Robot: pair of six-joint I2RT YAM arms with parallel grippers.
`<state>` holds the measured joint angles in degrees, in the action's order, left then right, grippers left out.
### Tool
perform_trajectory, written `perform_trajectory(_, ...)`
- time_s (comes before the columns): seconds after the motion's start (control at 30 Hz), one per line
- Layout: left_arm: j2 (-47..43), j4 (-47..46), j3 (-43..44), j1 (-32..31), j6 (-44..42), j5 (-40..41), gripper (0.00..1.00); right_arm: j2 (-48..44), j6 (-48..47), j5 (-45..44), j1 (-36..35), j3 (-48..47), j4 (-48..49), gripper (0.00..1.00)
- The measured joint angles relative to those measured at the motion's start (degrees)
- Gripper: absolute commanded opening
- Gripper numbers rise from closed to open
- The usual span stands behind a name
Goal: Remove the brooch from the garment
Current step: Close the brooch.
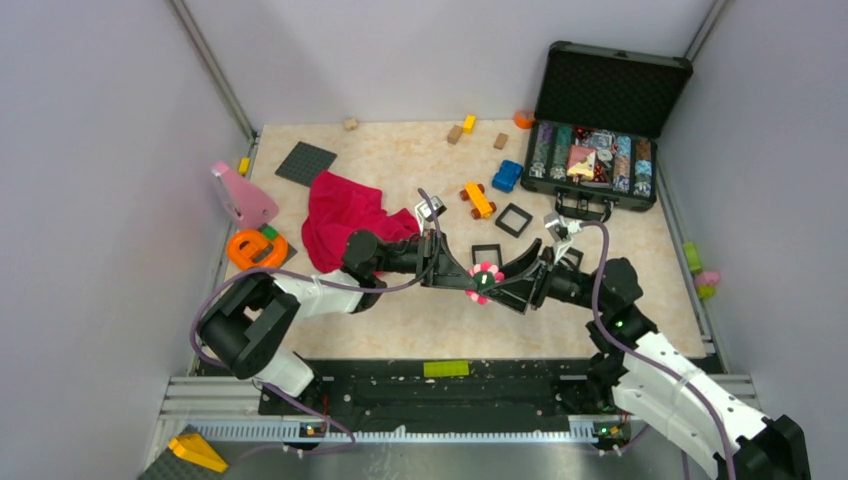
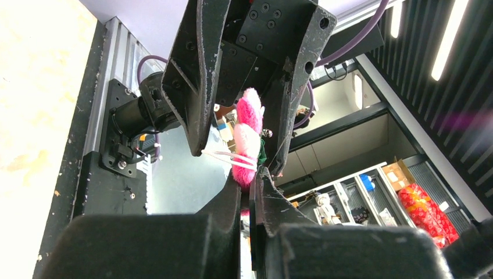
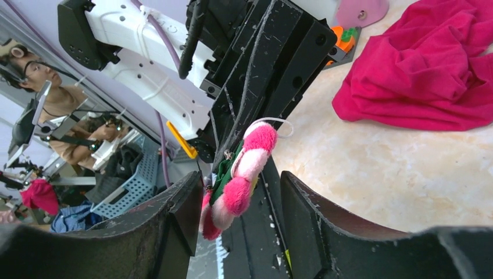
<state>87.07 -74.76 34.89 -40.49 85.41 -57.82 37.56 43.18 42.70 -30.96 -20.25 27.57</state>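
Over the table (image 1: 620, 300), we found the red garment (image 1: 345, 225) lying crumpled, well apart from both grippers, so we judged the brooch already free of it. The left gripper (image 2: 250, 181) was pinched tight on the lower edge of the brooch (image 2: 249, 125), holding it up between the two arms. The right gripper (image 3: 239, 180) stood part open, one finger on each side of the brooch with gaps showing. We judged the handover the risk: if the left let go before the right pinched firmly, the brooch would drop. The soft petals could slip, or the white loop (image 3: 278, 123) could snag.
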Motion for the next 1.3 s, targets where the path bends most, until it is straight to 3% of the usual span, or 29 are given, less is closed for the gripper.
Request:
perform_trajectory(0.6, 0.22, -0.20, 0.00, -0.61, -0.13, -1.31, 0.00, 1.84, 2.10, 1.46, 0.00, 0.00, 3.39, 0.46)
perform_trajectory(1.2, -1.84, 7.72, 0.02, -0.92, -6.01, -1.03, 0.00, 0.20, 1.88, 1.49, 0.00, 0.00, 1.53, 0.45)
perform_trajectory(1.23, -1.84, 7.87, 0.02, -0.92, -6.05, -1.03, 0.00, 0.20, 1.86, 1.49, 0.00, 0.00, 1.51, 0.47)
perform_trajectory(1.3, -1.84, 8.07, 0.02, -0.92, -6.08, -1.03, 0.00, 0.20, 1.86, 1.49, 0.02, 0.00, 1.40, 0.61)
